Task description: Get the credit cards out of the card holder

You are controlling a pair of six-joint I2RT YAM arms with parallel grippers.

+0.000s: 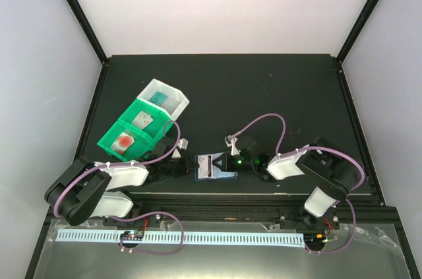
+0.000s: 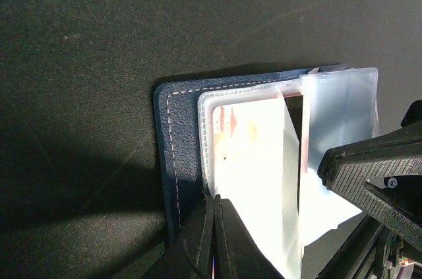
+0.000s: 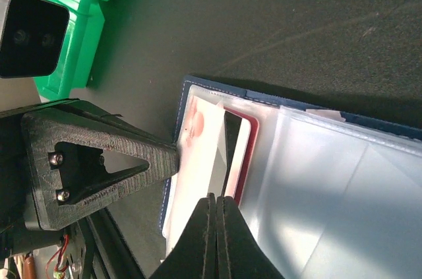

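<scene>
Pinning the open card holder [image 2: 178, 160] to the counter [image 2: 79, 61], the left gripper [image 2: 214, 226] has its jaws pressed together on its edge. The right gripper [image 3: 216, 219] jaws are shut just beside the pale card [image 3: 204, 140]. That's a thin hold, so it could slip off or drag the red card [image 3: 242, 154] along.

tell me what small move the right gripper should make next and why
Probably open the right gripper and close it on the pale card's edge: its jaws look shut just beside the card, and the left gripper pinches the holder's opposite edge.
</scene>
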